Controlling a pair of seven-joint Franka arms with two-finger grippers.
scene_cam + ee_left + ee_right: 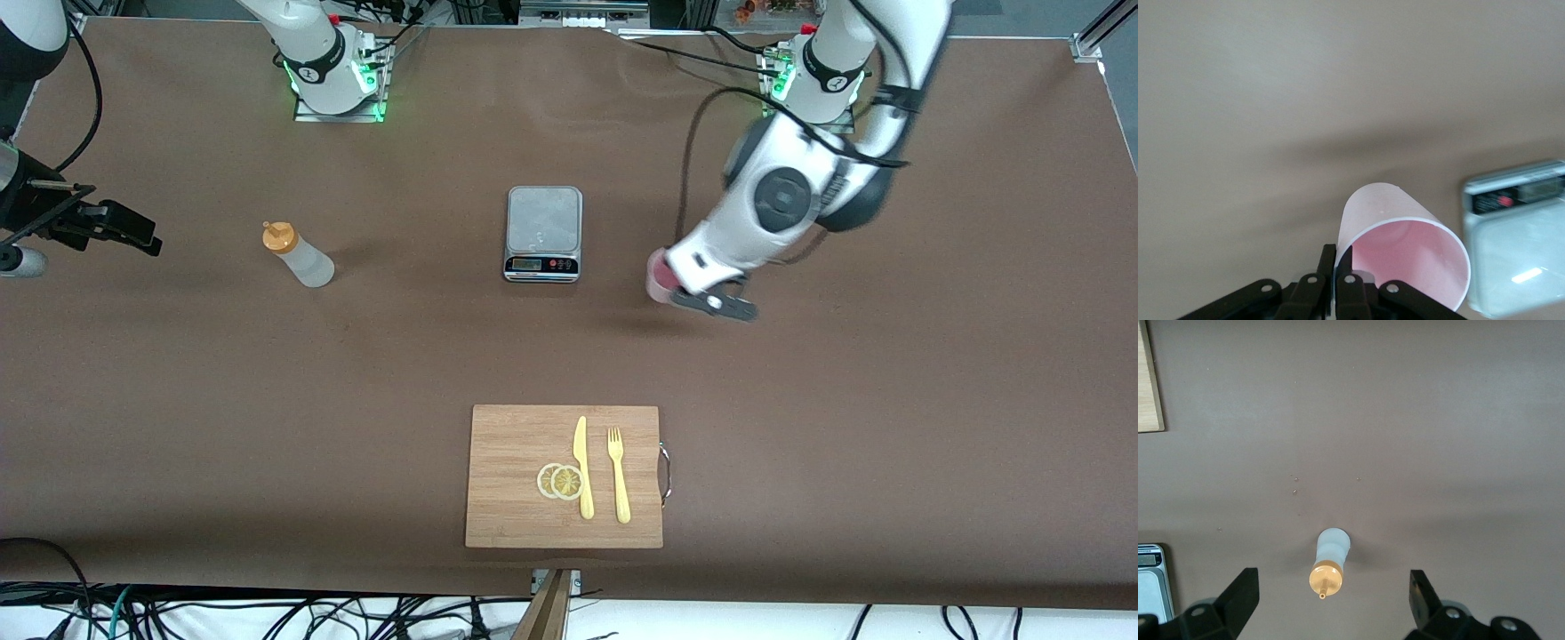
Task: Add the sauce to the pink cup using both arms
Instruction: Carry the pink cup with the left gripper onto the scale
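A small silver kitchen scale (543,233) sits on a brown table cover (178,400), its dark display strip facing the front camera. Nearer to the front camera than the scale lies a rectangular bamboo cutting board (516,444), with a metal handle (665,473) on its edge toward the left arm's end of the table. On the board, a yellow plastic knife (583,467) and yellow fork (619,475) lie side by side. Two overlapping lemon slices (561,481) rest just beside the knife.
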